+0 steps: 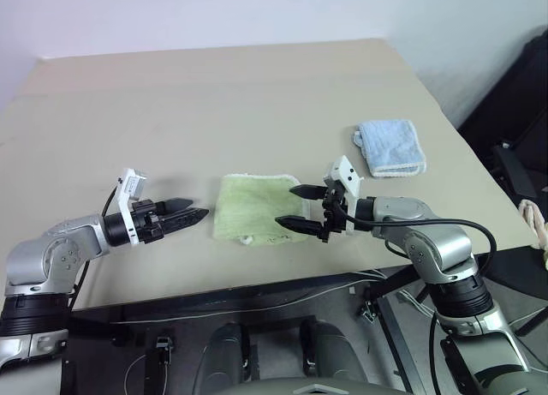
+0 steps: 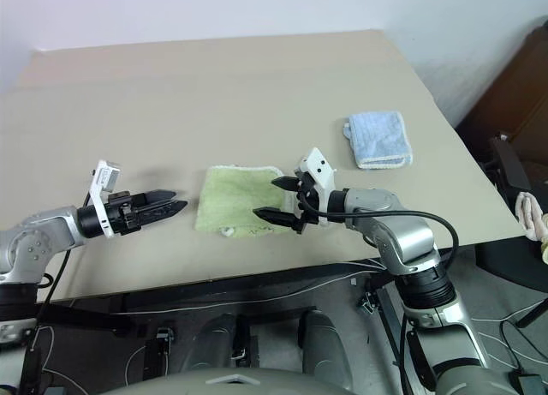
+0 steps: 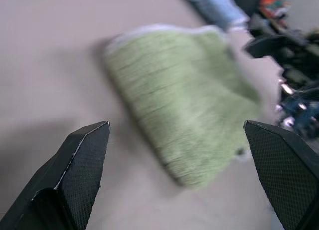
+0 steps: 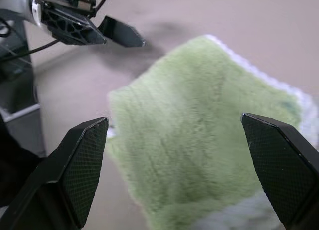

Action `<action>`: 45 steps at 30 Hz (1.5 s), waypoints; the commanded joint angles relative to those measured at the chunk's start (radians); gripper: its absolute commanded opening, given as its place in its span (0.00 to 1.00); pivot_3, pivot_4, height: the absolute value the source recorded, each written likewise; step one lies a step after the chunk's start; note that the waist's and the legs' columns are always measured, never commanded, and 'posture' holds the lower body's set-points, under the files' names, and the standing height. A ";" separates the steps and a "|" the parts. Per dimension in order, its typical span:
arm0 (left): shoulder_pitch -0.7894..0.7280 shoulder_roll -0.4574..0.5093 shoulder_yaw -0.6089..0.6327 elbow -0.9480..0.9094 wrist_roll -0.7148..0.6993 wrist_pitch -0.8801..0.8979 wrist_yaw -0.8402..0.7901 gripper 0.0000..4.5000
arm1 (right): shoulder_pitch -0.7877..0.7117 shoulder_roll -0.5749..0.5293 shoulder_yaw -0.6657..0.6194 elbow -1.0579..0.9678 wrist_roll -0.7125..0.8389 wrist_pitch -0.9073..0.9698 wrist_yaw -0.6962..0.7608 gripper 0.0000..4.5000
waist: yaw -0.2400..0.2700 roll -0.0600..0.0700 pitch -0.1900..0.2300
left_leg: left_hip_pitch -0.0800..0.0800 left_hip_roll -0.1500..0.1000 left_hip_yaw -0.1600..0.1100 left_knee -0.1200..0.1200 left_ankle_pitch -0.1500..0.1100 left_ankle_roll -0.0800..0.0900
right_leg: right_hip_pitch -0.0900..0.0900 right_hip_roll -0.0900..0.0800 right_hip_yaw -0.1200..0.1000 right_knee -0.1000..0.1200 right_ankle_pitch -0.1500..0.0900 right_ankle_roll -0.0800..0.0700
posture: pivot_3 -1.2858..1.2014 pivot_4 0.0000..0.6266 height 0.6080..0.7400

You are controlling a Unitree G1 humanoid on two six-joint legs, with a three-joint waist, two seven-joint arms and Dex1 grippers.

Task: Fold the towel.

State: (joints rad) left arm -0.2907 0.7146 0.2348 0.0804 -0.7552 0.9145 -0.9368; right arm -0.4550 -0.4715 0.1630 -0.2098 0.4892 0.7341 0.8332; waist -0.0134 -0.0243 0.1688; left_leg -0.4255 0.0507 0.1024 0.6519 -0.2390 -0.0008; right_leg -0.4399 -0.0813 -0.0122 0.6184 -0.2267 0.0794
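Both end effectors stand wide open, holding nothing. Left end effector (image 1: pixel 190 215) hangs just left of the green towel (image 1: pixel 257 207), fingers pointing at its left edge but apart from it. Right end effector (image 1: pixel 298 207) hovers over the towel's right edge, fingers spread, pointing left.

Towel lies on the desk (image 1: pixel 214 112) near the front edge, centre, already doubled into a compact rectangle w/ white edging on the far side and a small white loop at the near edge. Smaller blue towel (image 1: pixel 390 146) sits folded well to the right and farther back, not involved.

Risks, as I judge them:
- Terry cloth is springy; w/ nothing pressing on it the top layer could creep or lift open.
- Right fingers are low over the cloth; a careless pull-away could snag the pile or loop and drag the fold askew.
- Towel is near the desk's front edge, so any nudge toward the robot could push it off.

Views: head cams give the layout, both arms, blue towel. Right wrist cam shows the fold's layers and white trim up close, plus the left end effector beyond. Left wrist cam is blurred, adds little beyond the thick folded edge.
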 commanded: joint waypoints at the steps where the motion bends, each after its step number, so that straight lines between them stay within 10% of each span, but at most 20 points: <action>1: -0.045 -0.037 0.061 0.034 -0.067 0.113 0.079 1.00 | -0.009 0.007 0.006 -0.034 0.008 0.005 0.001 0.99 | -0.001 0.000 0.000 | 0.000 0.000 0.000 0.000 0.000 0.000 | 0.000 0.000 0.000 0.000 0.000 0.000 | 0.52 0.24 1.00; 14: -0.203 -0.200 0.120 0.237 -0.169 0.435 0.229 1.00 | 0.012 0.008 -0.022 -0.073 0.037 0.075 -0.045 0.99 | 0.003 -0.001 0.000 | 0.000 -0.001 0.000 0.001 0.000 0.000 | 0.001 0.000 0.000 0.000 0.000 0.001 | 0.52 0.24 1.00; 45: -0.524 -0.300 -0.294 0.546 0.071 0.439 -0.158 0.96 | 0.076 -0.071 -0.160 -0.180 0.092 0.167 -0.167 1.00 | 0.026 0.001 -0.001 | -0.006 -0.005 -0.014 0.010 -0.004 0.006 | 0.009 -0.007 -0.014 -0.005 0.000 0.000 | 0.52 0.24 1.00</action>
State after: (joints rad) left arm -0.8160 0.4245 -0.0256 0.6353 -0.6923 1.3452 -1.0734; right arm -0.3788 -0.5402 0.0302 -0.3514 0.5721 0.9097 0.6759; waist 0.0126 -0.0237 0.1682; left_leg -0.4318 0.0462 0.0882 0.6616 -0.2428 0.0056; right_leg -0.4311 -0.0882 -0.0266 0.6135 -0.2269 0.0793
